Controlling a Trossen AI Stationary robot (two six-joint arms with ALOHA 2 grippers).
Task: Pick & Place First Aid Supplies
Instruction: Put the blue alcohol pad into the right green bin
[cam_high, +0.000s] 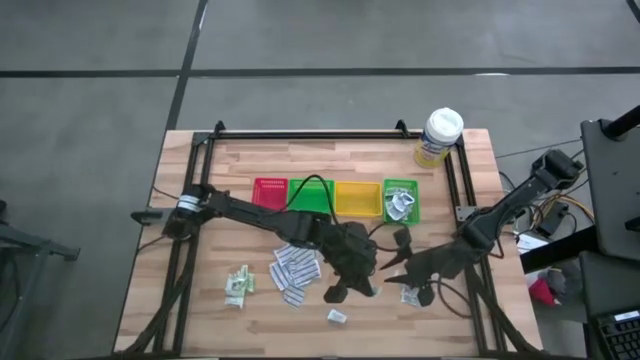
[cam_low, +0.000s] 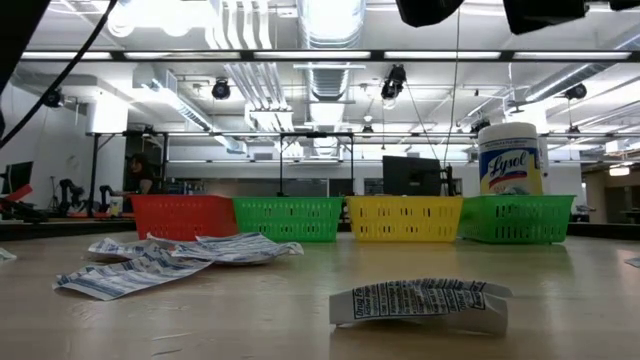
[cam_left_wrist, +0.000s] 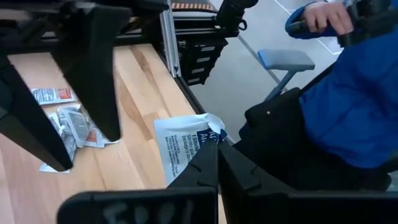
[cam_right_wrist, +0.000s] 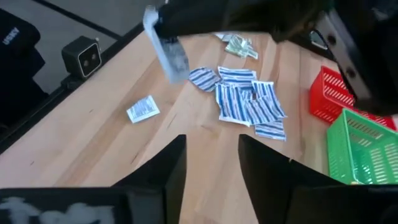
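My left gripper (cam_left_wrist: 217, 158), over the table's middle (cam_high: 365, 275), is shut on a white packet with blue print (cam_left_wrist: 186, 146). The right wrist view shows this packet (cam_right_wrist: 166, 53) below the left arm. Facing it, close by, my right gripper (cam_right_wrist: 211, 165) (cam_high: 397, 268) is open and holds nothing. On the wood lie a pile of blue-striped strips (cam_high: 295, 270), pale green sachets (cam_high: 238, 283), a small packet (cam_high: 337, 316) and a few packets (cam_high: 412, 293) below the right gripper. The right-hand green tray (cam_high: 400, 200) holds some packets. My left gripper pinches the printed packet by one edge (cam_left_wrist: 202, 152) between its two fingertips. The rest of the packet sticks out beyond the fingers. Seen from the right wrist, the packet is lifted clear of the table and tilted (cam_right_wrist: 166, 53).
Red (cam_high: 270, 192), green (cam_high: 310, 195) and yellow (cam_high: 357, 198) trays stand in a row with the right-hand green one. A white-lidded tub (cam_high: 440, 135) stands at the far right corner. A person in a blue sleeve (cam_left_wrist: 354, 93) sits beyond the table's near edge.
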